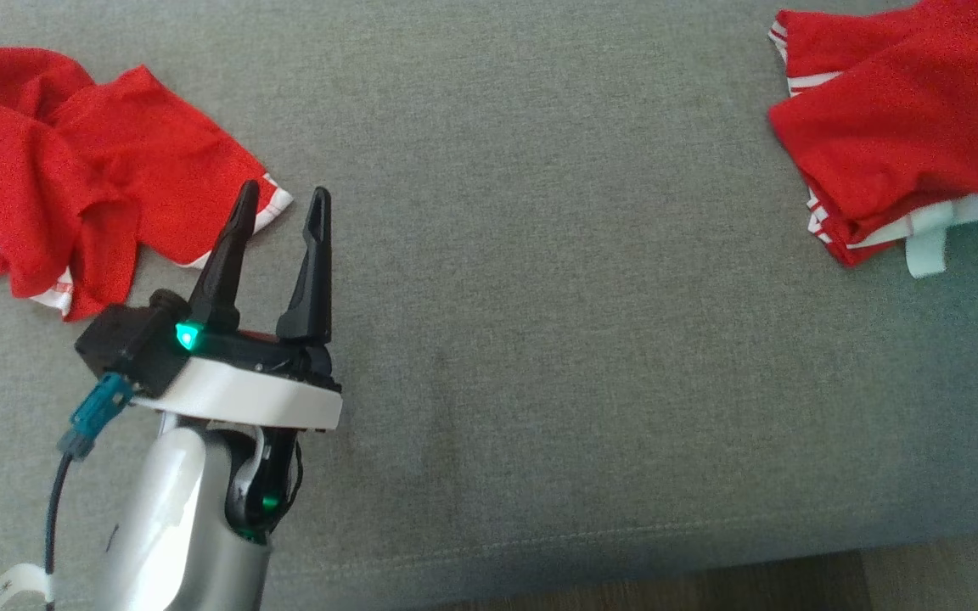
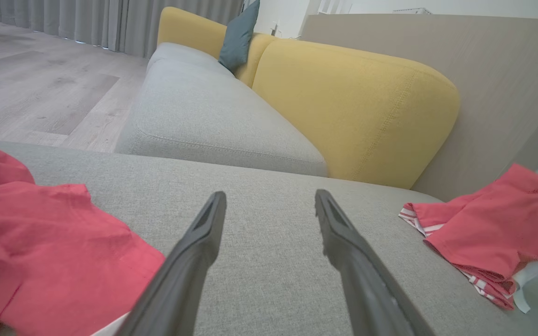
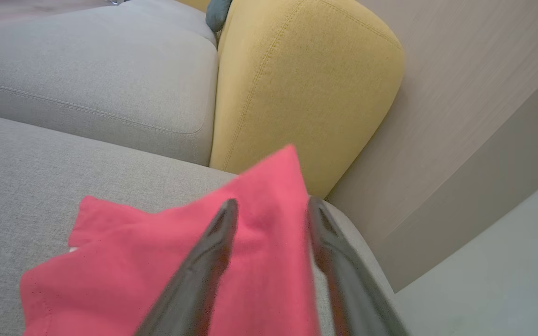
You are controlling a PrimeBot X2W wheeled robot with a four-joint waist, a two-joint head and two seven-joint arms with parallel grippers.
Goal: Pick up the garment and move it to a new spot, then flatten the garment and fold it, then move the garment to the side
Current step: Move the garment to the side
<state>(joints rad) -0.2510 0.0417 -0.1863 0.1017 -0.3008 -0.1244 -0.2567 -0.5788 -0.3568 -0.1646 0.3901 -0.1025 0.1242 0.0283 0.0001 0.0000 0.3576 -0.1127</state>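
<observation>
On the sofa seat (image 1: pixel 582 339), in the head view, the crumpled garment (image 1: pixel 73 170) lies at 10 o'clock and the folded garment (image 1: pixel 905 127) at 2 o'clock, well apart. The left gripper (image 1: pixel 283 195) stands at 8 o'clock, its tips just beside the crumpled garment's near edge. The right gripper (image 3: pixel 272 205) is over the folded garment, with cloth between its spread fingers. A back cushion (image 3: pixel 306 84) stands behind that garment. The floor (image 1: pixel 922 577) shows at 5 o'clock.

Red on grey.
garment (image 1: pixel 73 170) at 9: red, wht trim; folded garment (image 1: pixel 896 127) at 2: red w/ wht stripes; seat (image 1: pixel 540 339) grey; backrest (image 2: pixel 357 107) yellow; pillow (image 2: pixel 238 37) teal; fingers (image 1: pixel 311 271) black.
</observation>
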